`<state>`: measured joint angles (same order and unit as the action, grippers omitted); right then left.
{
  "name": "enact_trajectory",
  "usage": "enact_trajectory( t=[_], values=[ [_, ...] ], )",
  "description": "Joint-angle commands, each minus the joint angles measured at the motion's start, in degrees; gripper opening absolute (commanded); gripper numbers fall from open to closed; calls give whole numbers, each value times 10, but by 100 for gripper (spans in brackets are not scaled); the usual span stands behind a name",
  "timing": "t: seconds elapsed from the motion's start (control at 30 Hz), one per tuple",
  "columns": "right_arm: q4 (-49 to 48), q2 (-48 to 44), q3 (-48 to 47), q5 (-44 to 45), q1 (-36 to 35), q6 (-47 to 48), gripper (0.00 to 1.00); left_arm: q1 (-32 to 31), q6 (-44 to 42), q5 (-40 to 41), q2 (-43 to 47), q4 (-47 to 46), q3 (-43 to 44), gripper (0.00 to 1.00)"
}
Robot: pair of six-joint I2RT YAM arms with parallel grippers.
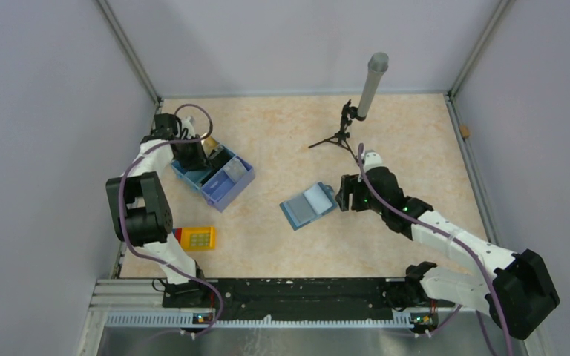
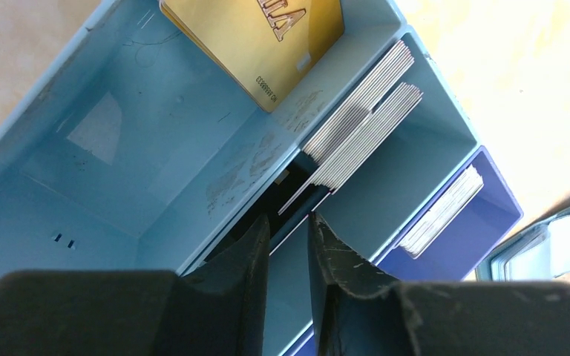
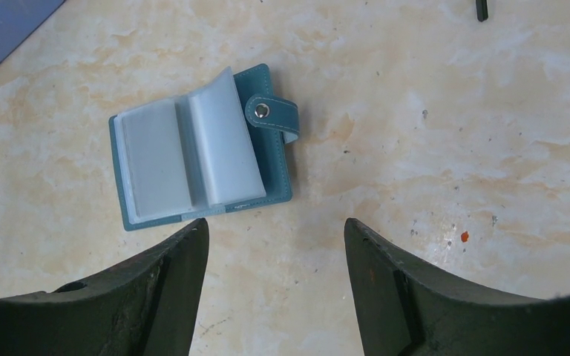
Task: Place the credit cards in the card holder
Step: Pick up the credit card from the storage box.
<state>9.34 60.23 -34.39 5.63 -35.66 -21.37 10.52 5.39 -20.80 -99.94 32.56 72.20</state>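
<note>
Top external view: the card holder (image 1: 308, 205) lies open on the table (image 1: 267, 248), right in the middle and well apart from the blue tray (image 1: 226, 185) at the far left.
Holder, look: the teal cover is spread flat with pale frosted sleeves inside. One sleeve leaf curls up off the others, and a short teal strap with a round metal snap (image 3: 263, 111) pokes out from one side.
Right claw: the right gripper (image 3: 274, 226) hovers just beside the holder's near edge, jaws wide apart with nothing between them.
Left claw: the left gripper (image 2: 289, 222) is down over the tray, its fingers drawn close with only a slim gap. A dark card edge and a partition wall sit right at that gap, and it cannot be told whether anything is pinched.
Cards, where: the credit cards in view all sit in the tray.
Gold card: the gold card (image 2: 260, 37) leans in the big pale-blue compartment, with one corner down on the floor.
Pale cards: the pale cards (image 2: 364, 119) stand on edge in two tight packs in the next slot.
End slot: a smaller pack (image 2: 445, 208) rests in the dark blue end compartment.
Writing: the gold card carries large brown lettering, cut off by the frame edge. A row of tiny dark characters runs along its lower side, too small to read for certain.
Elsewhere: a yellow studded block (image 1: 197, 237) sits near the left arm. A small tripod holding a grey tube (image 1: 371, 85) stands at the far side.
</note>
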Motion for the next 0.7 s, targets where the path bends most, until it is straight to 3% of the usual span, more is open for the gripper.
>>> enact_trajectory(
  t=[0.0,0.3,0.67],
  values=[
    [-25,-12,3,-9,8,6,66,4,2,-13,-4,-25,15,26],
    [-30,-13,9,-15,9,6,66,3,4,-17,-13,-48,12,21],
    [-35,-16,14,-16,9,0,66,4,5,18,-21,-12,14,18]
  ],
)
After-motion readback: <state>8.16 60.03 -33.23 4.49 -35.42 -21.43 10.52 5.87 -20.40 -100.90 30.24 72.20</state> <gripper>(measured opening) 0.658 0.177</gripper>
